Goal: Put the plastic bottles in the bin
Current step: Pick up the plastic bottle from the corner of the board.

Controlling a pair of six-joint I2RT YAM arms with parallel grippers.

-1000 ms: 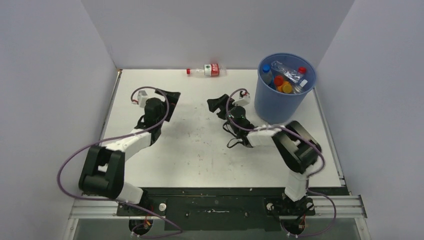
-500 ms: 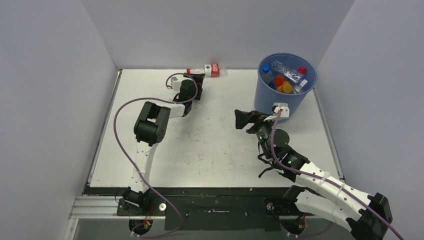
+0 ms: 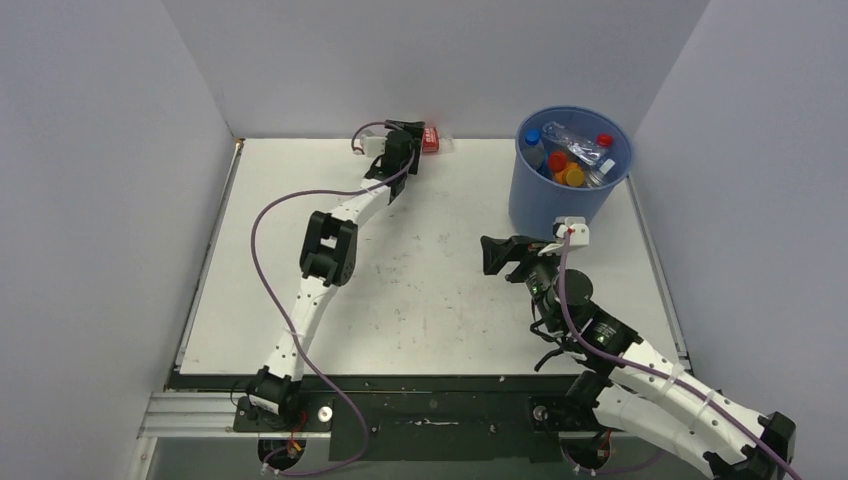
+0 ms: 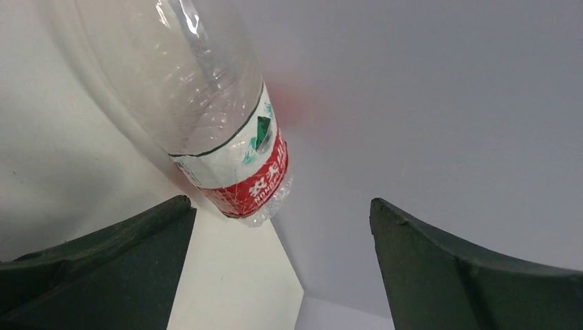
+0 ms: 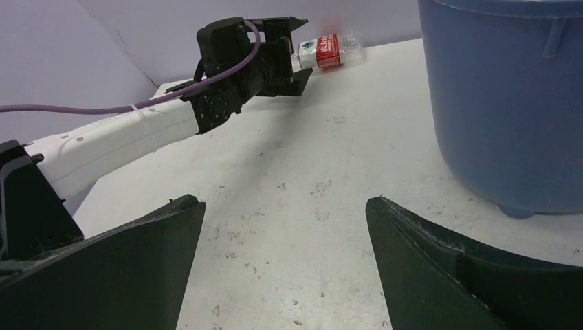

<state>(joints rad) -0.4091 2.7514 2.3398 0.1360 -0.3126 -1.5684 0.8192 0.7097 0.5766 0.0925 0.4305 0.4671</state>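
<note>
At far wall, your left gripper, jaws apart, faces red-labelled bottle lying along wall just ahead; right gripper, also spread, well apart.

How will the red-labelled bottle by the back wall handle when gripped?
Probably light and crushable: the bottle looks empty, with thin crinkled plastic. Lying on its side, it could roll, though the back wall close behind should stop it.
</note>
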